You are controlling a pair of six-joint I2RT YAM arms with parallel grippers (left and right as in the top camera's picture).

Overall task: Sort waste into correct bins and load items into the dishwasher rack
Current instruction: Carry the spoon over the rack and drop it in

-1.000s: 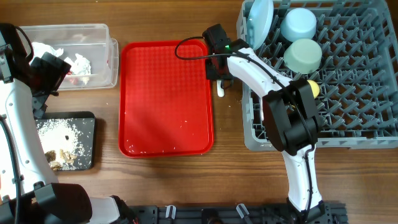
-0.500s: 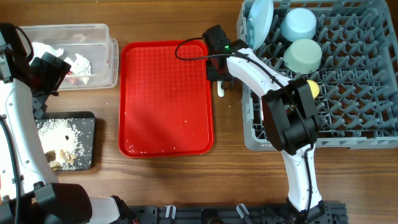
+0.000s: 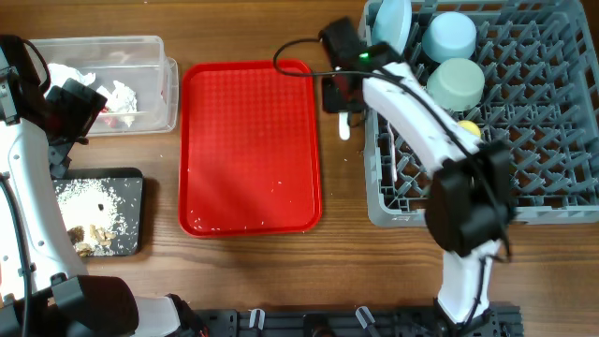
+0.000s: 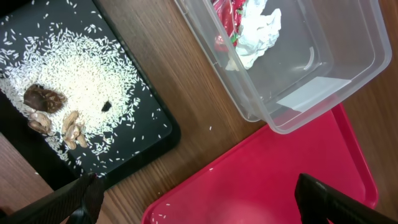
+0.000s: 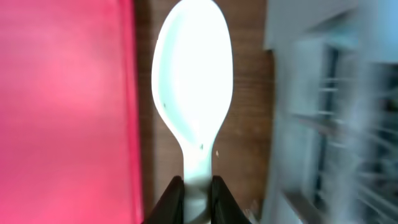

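Note:
My right gripper (image 3: 343, 105) (image 5: 194, 188) is shut on the handle of the white spoon (image 3: 344, 128) (image 5: 193, 68). It holds the spoon over the wood strip between the red tray and the grey dishwasher rack (image 3: 382, 208). The pale blue plate (image 3: 391, 33), light blue bowl (image 3: 449, 36), mint-green bowl (image 3: 456, 82) and yellow cup (image 3: 472, 132) stand in the rack. My left gripper (image 4: 199, 208) hangs open near the black tray's corner, beside the clear tub (image 4: 323, 81) with napkins (image 4: 258, 31) and a red wrapper (image 4: 224, 18).
The flat red tray (image 3: 248, 140) lies mid-table with a few white crumbs. The black tray (image 3: 133, 180) (image 4: 146, 121) at the left holds rice and brown scraps (image 4: 43, 99). My right arm arches over the rack's left side.
My right gripper has moved back and slightly right along the rack's left wall, carrying the spoon with it. The left arm has not moved.

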